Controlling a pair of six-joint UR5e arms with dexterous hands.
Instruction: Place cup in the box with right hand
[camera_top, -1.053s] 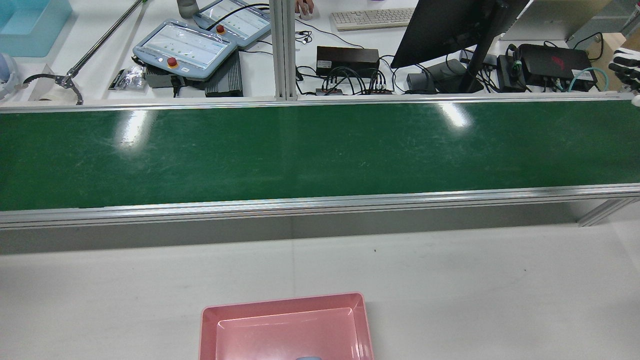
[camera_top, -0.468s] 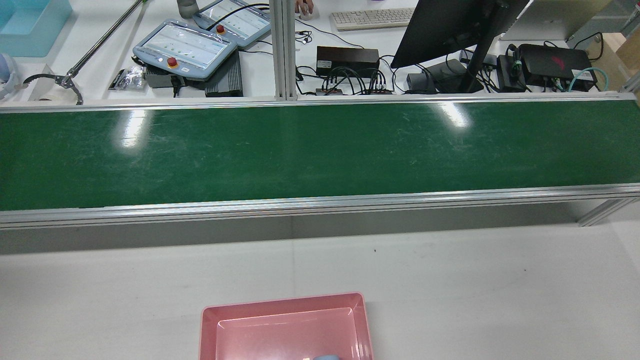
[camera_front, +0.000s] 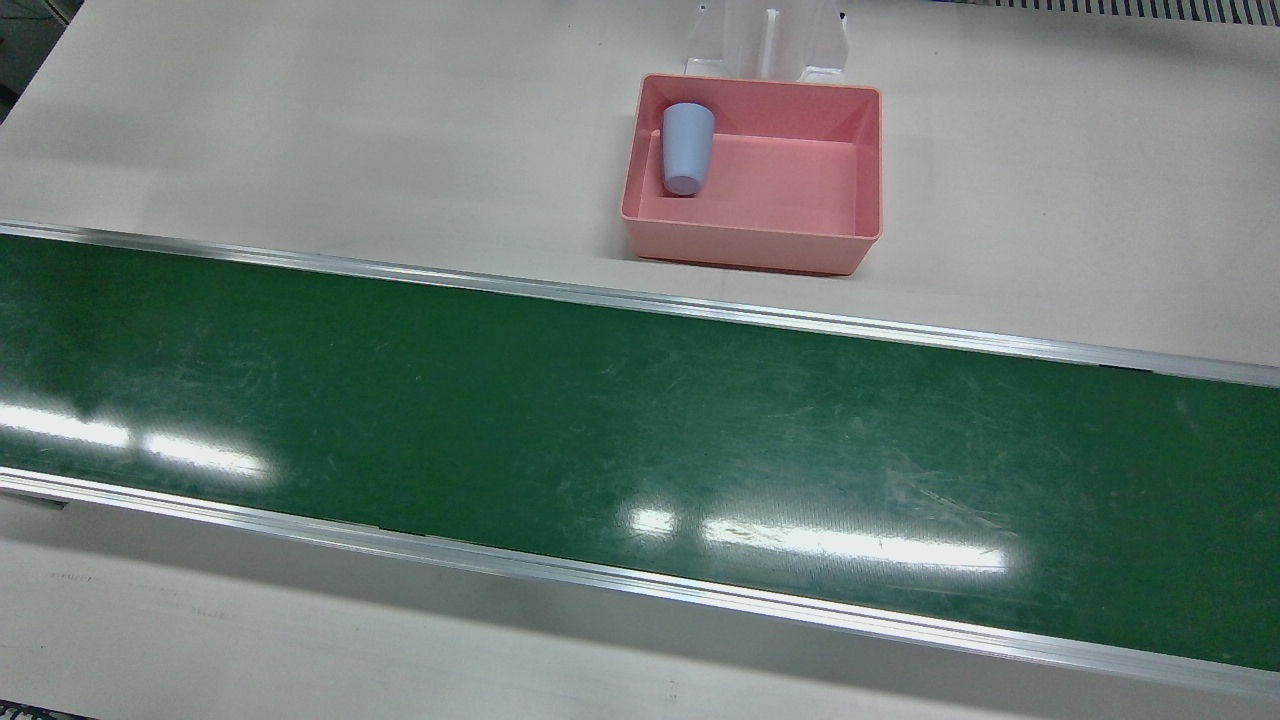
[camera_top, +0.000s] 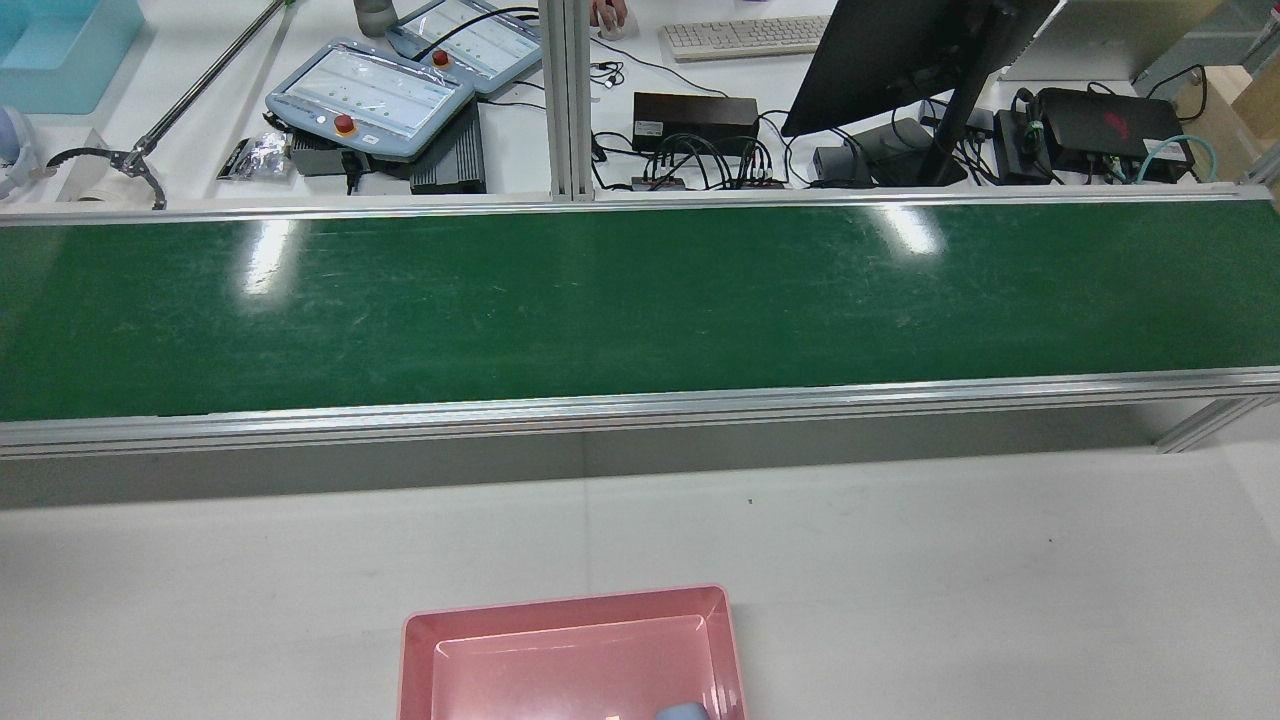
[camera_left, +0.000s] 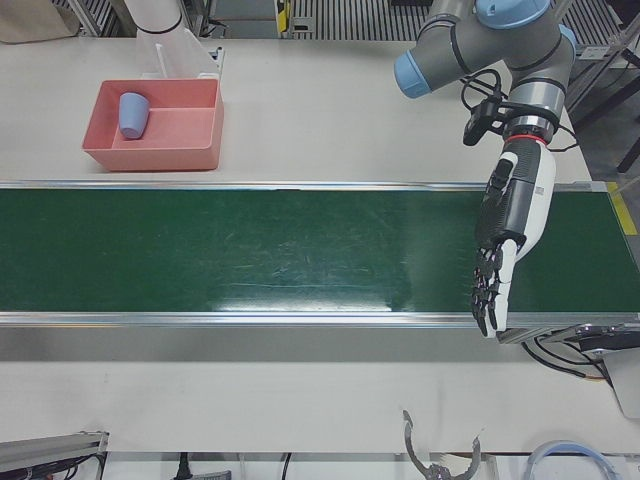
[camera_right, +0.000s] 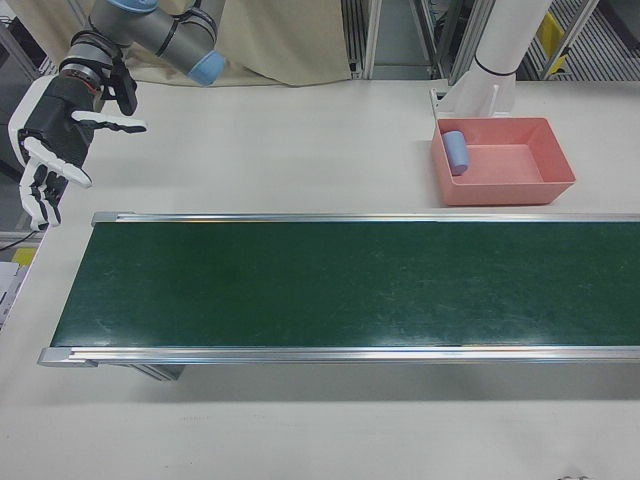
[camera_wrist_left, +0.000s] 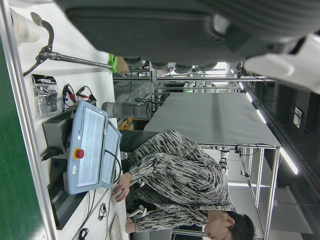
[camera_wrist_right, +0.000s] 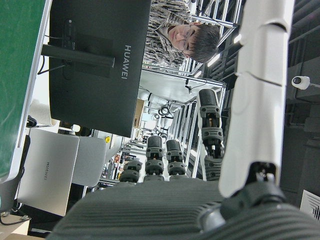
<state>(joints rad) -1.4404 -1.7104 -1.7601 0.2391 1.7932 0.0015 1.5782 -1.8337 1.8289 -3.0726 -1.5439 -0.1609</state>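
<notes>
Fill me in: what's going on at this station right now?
The blue cup already lies on its side inside the pink box, against one wall. Neither hand holds anything. The right hand is open, up past the end of the green conveyor belt, far from the box. The left hand hangs open over the belt's opposite end.

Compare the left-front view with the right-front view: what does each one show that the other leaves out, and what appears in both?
Only the left-front view shows the left hand, open, fingers pointing nearly level across the belt's end.

Only the right-front view shows the right hand, open with fingers spread, hanging beyond the belt's far end, away from the box.

Both show the green conveyor belt and the pink box on the white table, with the blue cup lying on its side inside the box, held by neither hand.
</notes>
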